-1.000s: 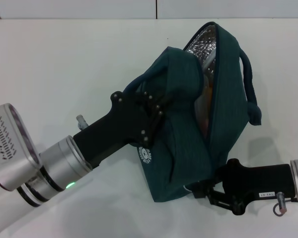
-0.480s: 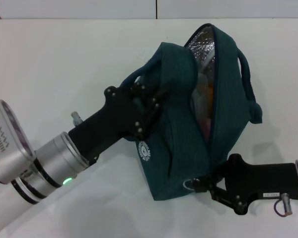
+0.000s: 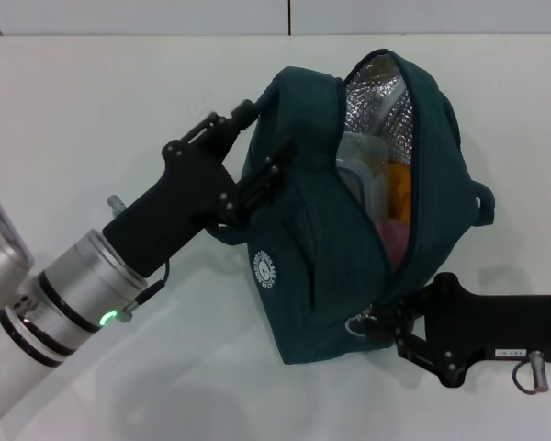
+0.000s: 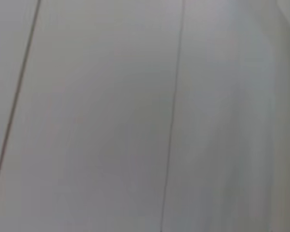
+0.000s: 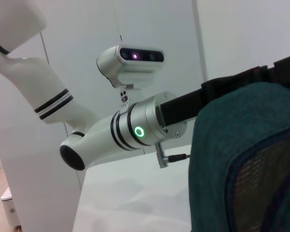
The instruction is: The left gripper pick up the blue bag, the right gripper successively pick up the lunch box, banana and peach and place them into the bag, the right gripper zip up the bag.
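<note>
Left gripper is opening, letting go of the handle; the blue bag (image 3: 303, 266) is on the white table (image 3: 92, 110). Right gripper (image 3: 372, 323) sits at the bag's lower corner, by the zipper end; fingers closed. Mouth gapes wider than before, exposing lunch box (image 3: 363, 175); bag has swung up-left.

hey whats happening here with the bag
The left gripper is letting go of the bag's handle, and the bag rests on the table. The bag is still unzipped, and a lunch box and some orange and pink items show inside against the silver lining. The right gripper is at the bag's near end, at the zipper's end, apparently about to zip it shut.
</note>
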### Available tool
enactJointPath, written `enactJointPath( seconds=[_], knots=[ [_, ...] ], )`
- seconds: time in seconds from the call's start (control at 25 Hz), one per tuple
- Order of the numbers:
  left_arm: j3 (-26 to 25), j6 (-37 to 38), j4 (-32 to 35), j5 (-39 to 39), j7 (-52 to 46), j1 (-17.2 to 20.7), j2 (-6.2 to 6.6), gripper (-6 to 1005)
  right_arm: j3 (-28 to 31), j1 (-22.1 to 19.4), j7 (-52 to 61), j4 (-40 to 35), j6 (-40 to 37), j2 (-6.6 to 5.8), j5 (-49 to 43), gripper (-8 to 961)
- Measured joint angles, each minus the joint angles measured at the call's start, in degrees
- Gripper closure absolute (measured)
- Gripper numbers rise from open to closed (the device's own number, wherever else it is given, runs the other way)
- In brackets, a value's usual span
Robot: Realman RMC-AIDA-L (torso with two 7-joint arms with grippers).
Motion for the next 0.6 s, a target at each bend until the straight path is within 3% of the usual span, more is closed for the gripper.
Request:
enactJointPath(
  seconds=[0.2, 0.6],
  knots=[
    [0.0, 0.54, -0.25, -0.72, -4.06, 0.29, 0.23, 322, -0.23, 1.0, -0.02, -0.03, -0.03, 0.05, 0.16, 934],
    [-0.08, 2.98, -1.04, -4.8, -7.0, 1.03, 0.41, 261, -1.3, 3.63, 0.01, 0.12, 0.44, 0.2, 1.64, 934]
  ],
)
